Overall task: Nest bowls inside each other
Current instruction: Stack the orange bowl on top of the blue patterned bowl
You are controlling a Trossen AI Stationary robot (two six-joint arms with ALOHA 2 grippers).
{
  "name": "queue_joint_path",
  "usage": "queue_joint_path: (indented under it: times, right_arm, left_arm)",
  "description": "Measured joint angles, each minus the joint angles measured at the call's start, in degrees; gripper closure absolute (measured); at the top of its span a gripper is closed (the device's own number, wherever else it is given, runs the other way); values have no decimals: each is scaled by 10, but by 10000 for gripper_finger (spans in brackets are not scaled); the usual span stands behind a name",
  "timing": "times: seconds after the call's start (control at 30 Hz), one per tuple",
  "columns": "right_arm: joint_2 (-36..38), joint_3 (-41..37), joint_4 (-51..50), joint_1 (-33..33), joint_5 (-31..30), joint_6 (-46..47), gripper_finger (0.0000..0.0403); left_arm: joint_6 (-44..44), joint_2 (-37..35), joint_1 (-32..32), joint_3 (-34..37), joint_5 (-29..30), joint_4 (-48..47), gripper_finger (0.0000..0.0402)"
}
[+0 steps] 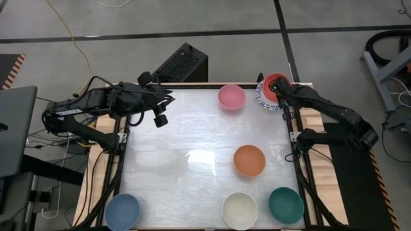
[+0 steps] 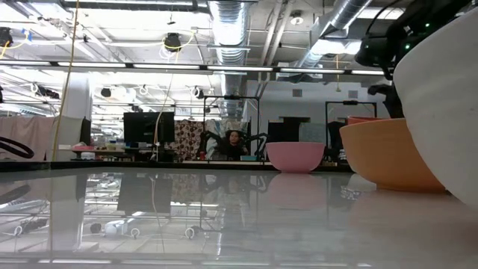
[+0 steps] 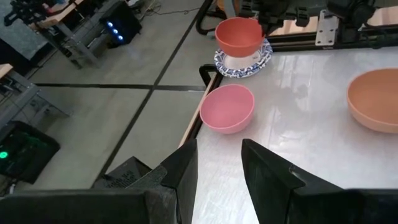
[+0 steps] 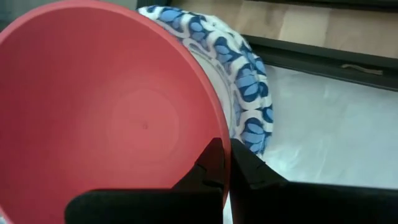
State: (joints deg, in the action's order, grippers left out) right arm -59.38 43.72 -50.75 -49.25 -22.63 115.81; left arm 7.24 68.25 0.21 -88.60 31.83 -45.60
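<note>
Nearest the table's front edge in the high view sit the blue bowl (image 1: 122, 212), cream bowl (image 1: 240, 210) and teal bowl (image 1: 286, 205), with the orange bowl (image 1: 249, 160) a bit further in. The low view only catches the cream one huge at its edge, then orange and the pink bowl (image 2: 296, 157) behind. At the far right corner the right gripper (image 4: 227, 163) has its fingers pinched shut on the rim of the red bowl (image 4: 106, 106), one finger inside, one outside; only its wrist view shows that. The red one is held above the blue-patterned bowl (image 3: 244, 60). The left gripper (image 1: 160, 112) hovers partly open at the far left, holding nothing.
</note>
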Motion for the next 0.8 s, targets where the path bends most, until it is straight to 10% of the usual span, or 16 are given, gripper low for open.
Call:
queue_joint_path:
  times: [0.8]
  right_arm:
    - [-99,0,17,-26,33,57,389]
  left_arm:
    - [0,0,0,0,1,-1,286]
